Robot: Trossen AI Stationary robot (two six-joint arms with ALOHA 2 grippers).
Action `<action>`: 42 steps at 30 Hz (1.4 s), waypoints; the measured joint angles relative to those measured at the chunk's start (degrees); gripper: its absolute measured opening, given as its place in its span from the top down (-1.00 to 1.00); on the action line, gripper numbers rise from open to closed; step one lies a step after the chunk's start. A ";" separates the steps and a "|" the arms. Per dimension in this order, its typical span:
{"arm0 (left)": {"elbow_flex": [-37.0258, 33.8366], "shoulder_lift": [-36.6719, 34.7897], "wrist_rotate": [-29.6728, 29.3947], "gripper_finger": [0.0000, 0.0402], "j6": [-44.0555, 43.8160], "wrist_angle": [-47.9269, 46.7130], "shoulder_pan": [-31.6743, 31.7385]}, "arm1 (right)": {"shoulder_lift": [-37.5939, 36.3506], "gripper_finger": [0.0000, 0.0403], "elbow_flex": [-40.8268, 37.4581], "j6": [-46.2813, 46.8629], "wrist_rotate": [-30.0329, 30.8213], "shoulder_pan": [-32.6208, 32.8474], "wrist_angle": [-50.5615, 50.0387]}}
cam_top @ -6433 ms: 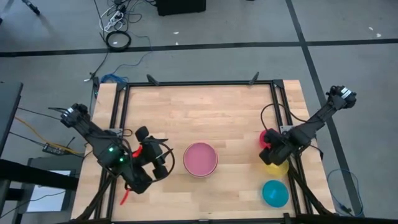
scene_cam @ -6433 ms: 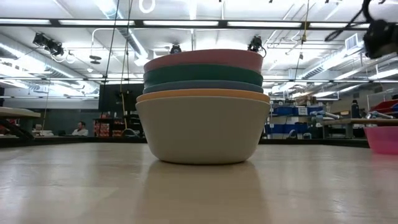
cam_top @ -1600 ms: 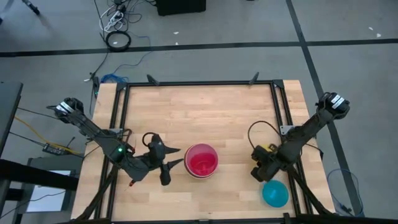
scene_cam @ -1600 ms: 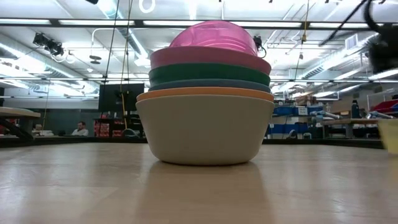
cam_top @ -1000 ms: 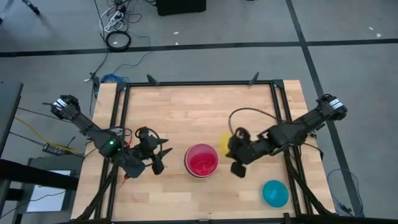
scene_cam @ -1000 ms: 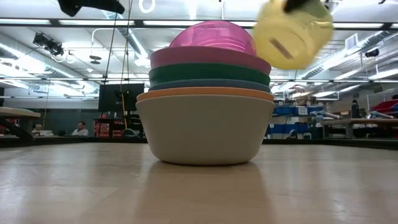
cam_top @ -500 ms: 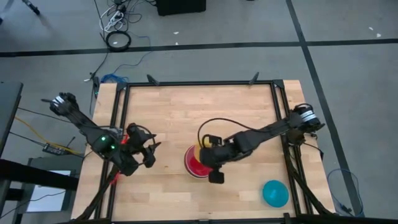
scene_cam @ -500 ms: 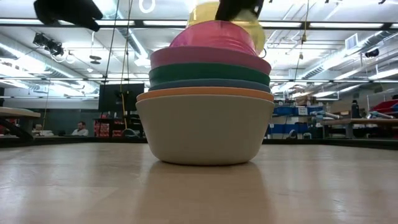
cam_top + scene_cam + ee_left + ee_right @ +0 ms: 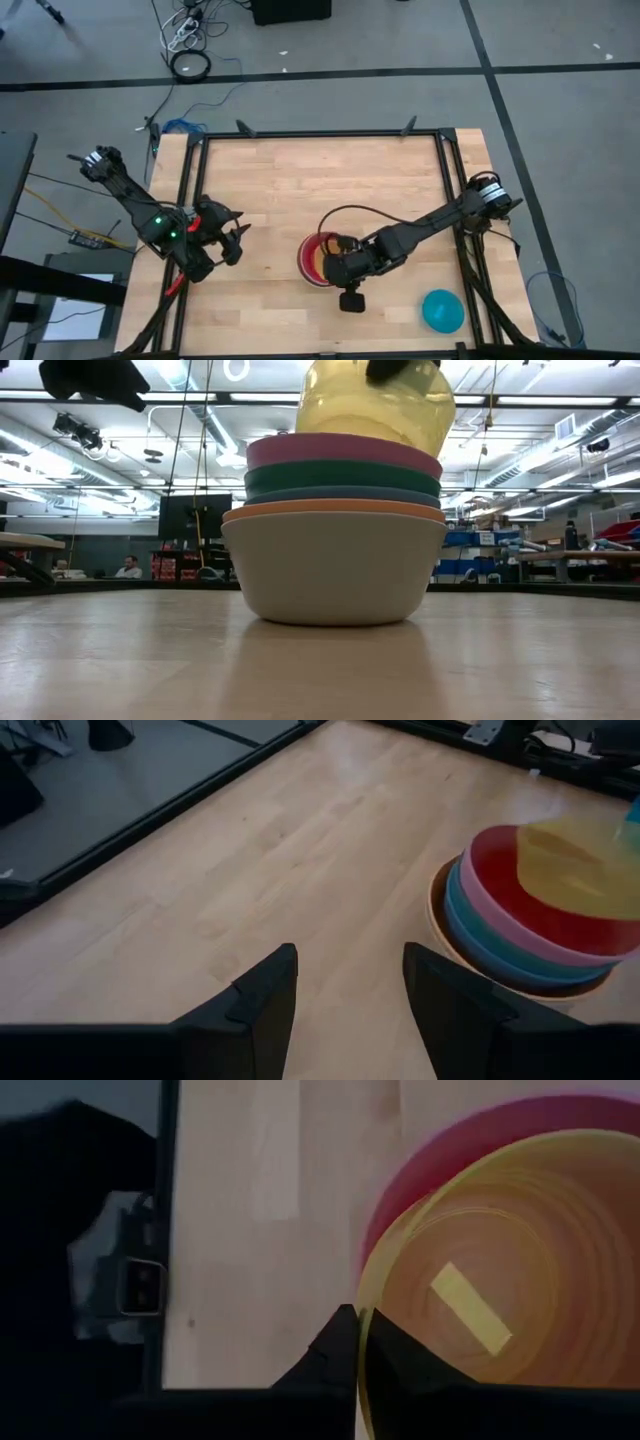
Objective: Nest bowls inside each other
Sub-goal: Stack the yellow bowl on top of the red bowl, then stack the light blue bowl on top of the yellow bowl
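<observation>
Nesting is nearly done: the yellow bowl point(image 9: 376, 405) is pinched at its rim by the right hand point(image 9: 357, 1342) and held tilted over the stack point(image 9: 335, 565), the cyan bowl point(image 9: 442, 310) is left alone on the counter point(image 9: 330, 180), and the left hand point(image 9: 345, 985) is kept open nearby.

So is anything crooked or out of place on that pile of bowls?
The yellow bowl sits tilted above the stack, not settled inside the magenta-red bowl. The right gripper is shut on its rim. The lower bowls look evenly nested. One cyan bowl sits apart, near the table's right corner.
</observation>
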 joint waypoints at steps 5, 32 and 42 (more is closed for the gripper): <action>0.00 0.00 -0.70 0.05 -0.33 0.69 -0.02 | 1.42 0.77 0.01 -0.64 0.53 -1.35 2.42; -0.04 0.07 -2.52 0.05 -4.10 -0.02 -3.04 | -10.64 0.23 -11.61 38.60 6.60 20.39 -16.99; -0.04 0.07 -1.18 0.05 -4.11 0.55 -3.08 | -10.58 -0.04 -21.65 62.67 4.33 31.52 -11.78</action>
